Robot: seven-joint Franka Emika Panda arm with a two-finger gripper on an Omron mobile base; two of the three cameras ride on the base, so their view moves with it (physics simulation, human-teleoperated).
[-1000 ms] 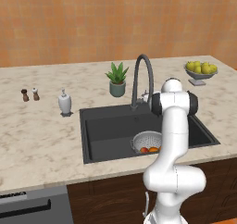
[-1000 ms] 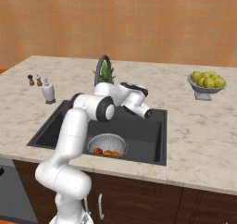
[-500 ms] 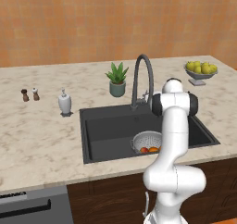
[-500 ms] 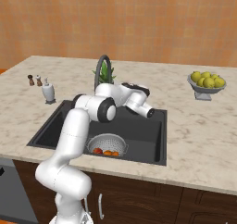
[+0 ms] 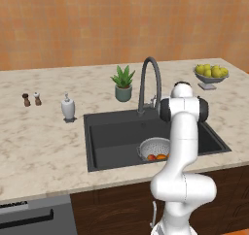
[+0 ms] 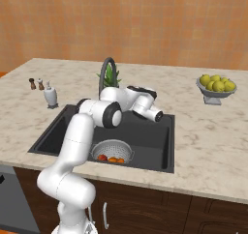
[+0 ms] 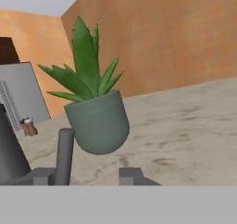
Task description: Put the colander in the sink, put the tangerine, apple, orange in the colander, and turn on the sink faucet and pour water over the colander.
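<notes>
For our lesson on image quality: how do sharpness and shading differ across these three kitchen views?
Left base view: even, flat light, the dark charcoal rectangular sink shaded inside. Right base view: similar, soft, no glare on the pierced silver-grey metal colander. Hand view: the green potted plant looms close, edges slightly soft.

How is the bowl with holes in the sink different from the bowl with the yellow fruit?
The colander sits down in the dark sink; the fruit bowl stands up on the counter. The colander is pierced with small holes; the fruit bowl looks solid and has a foot. The colander holds red and orange fruit; the fruit bowl holds yellow ones. Both are greyish and round.
</notes>
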